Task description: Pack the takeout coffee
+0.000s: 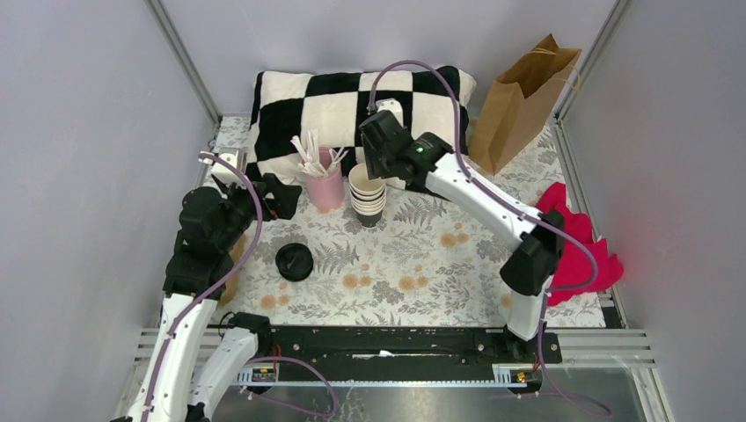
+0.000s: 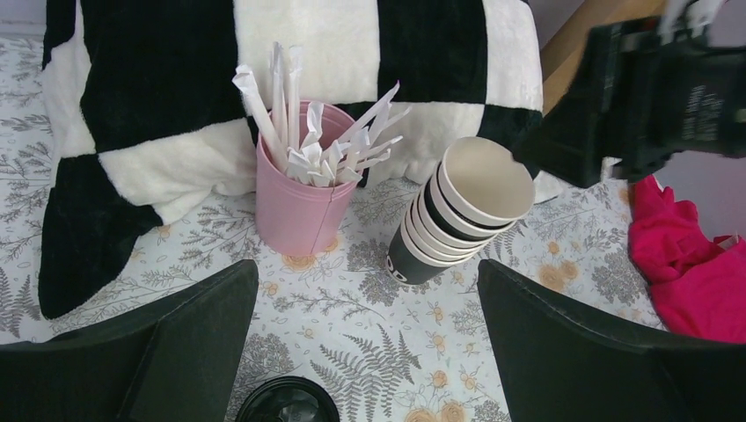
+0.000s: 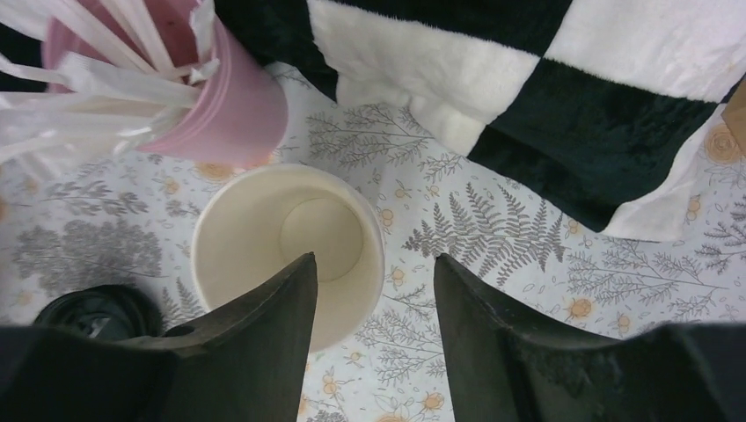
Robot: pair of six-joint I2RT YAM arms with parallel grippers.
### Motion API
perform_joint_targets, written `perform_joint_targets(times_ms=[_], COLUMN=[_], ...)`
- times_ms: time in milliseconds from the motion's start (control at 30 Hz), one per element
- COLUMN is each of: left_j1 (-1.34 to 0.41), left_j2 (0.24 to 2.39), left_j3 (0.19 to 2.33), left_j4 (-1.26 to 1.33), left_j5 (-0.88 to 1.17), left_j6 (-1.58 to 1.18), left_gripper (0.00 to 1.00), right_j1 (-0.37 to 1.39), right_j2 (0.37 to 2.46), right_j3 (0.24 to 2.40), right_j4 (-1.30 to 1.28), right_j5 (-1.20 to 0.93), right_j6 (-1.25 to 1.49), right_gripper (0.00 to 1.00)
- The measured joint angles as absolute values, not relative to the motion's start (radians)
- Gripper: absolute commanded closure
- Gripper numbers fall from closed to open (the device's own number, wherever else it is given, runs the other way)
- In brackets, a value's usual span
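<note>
Pink cup point(image 2: 297, 215) held wrapped straws point(image 2: 303, 145); paper-cup stack point(image 2: 440, 230) sat empty on tabletop point(image 2: 369, 352) below spread right fingers point(image 3: 264, 343); left fingers point(image 2: 189, 338) also spread.

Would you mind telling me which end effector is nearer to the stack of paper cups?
Right. The right end effector hangs open directly above the stack of cups; the left end effector sits off to the left, beyond the pink cup.
</note>
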State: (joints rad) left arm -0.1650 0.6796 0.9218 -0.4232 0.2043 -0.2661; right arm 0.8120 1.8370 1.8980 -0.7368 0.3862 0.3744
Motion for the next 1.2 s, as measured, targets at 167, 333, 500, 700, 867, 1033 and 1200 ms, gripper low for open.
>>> perform_joint_targets(times_ms=[167,333,500,700,867,1033,1200], left_j1=[-0.195,-0.212,-0.219,-0.221,-0.221,-0.221,-0.221], left_j2=[0.666,0.655,0.651,0.650,0.651,0.656,0.659], left_j3=[0.922,0.922,0.922,0.922,0.921,0.921,0.922], left_j4=[-0.423,-0.423,-0.424,-0.424,-0.424,-0.424,-0.426], left_j5=[0.170,0.149,0.142,0.141,0.146,0.151,0.153], left_j6=[-0.253,-0.244,-0.239,-0.236,-0.235,-0.235,-0.235], left_gripper=[0.01,0.01,0.01,0.01,0.01,0.01,0.01], right_j1=[0.828,0.830,0.831,0.831,0.833,0.833,0.833], right_j2=[1.924,1.962,1.969,1.969,1.969,1.969,1.964], right_j3=[1.929,1.937,1.950,1.972,1.993,2.016,2.049], right_j4=[-0.780,-0.793,-0.797,-0.798,-0.803,-0.812,-0.818], right_j5=[0.447,0.464,0.466,0.472,0.472,0.470,0.450], right_j6=[0.373,0.371,0.371,0.370,0.371,0.371,0.372], right_gripper=[0.56,0.66,0.79,0.94,1.00,1.00,1.00])
